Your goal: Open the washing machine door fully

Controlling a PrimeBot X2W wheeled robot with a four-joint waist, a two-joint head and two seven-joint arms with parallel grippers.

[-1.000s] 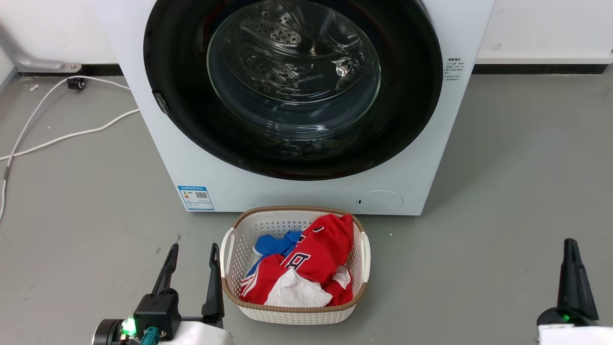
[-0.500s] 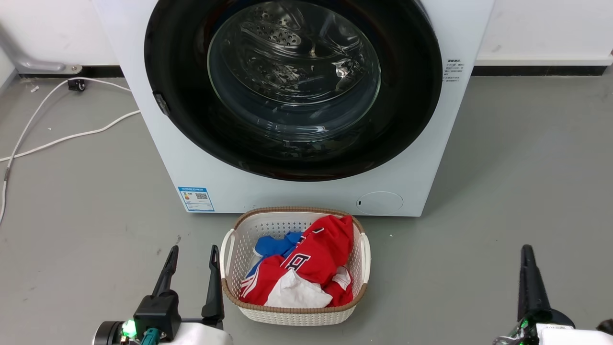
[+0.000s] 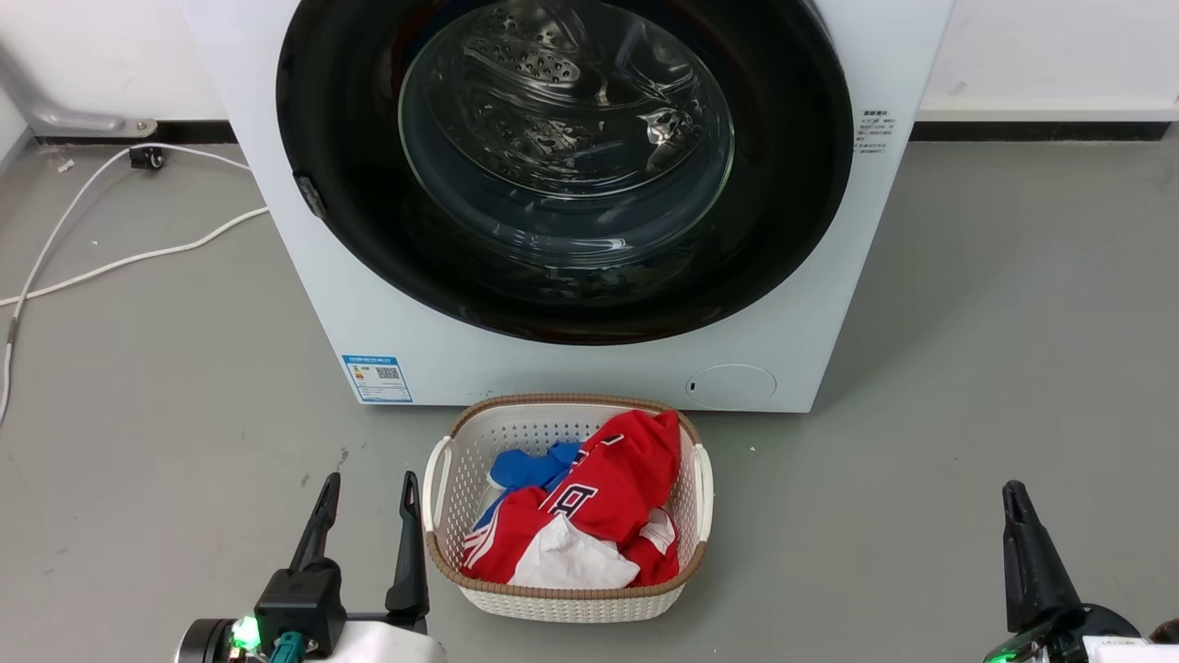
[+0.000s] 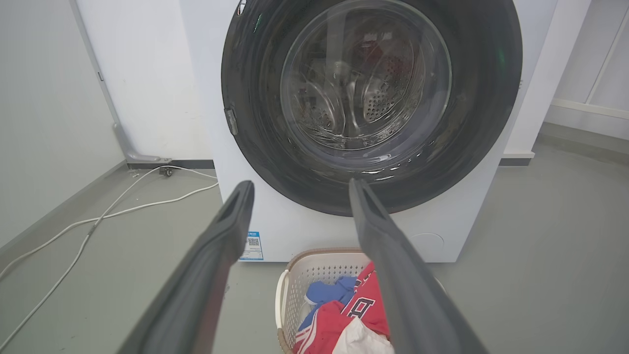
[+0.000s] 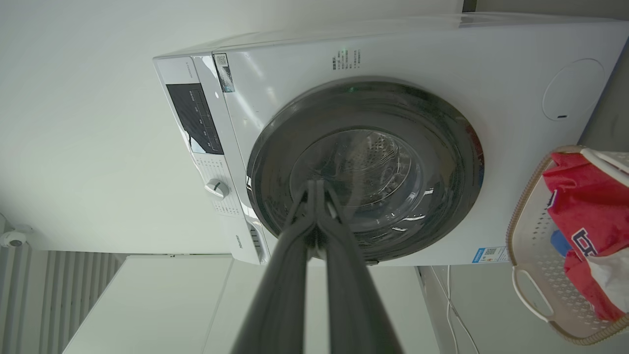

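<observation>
Our right claw (image 3: pixel 1012 488), fingers pressed together, has slid inward from the head view's far edge over the last second, while our left claw (image 3: pixel 369 479) stays spread beside the basket (image 3: pixel 702 479). We judge the washing machine door (image 3: pixel 564 157) still shut flush against the machine, well apart from both claws, so the reach has barely begun.

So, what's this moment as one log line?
washing machine door: shut | left claw: open, empty | right claw: shut, empty | contact: none
</observation>
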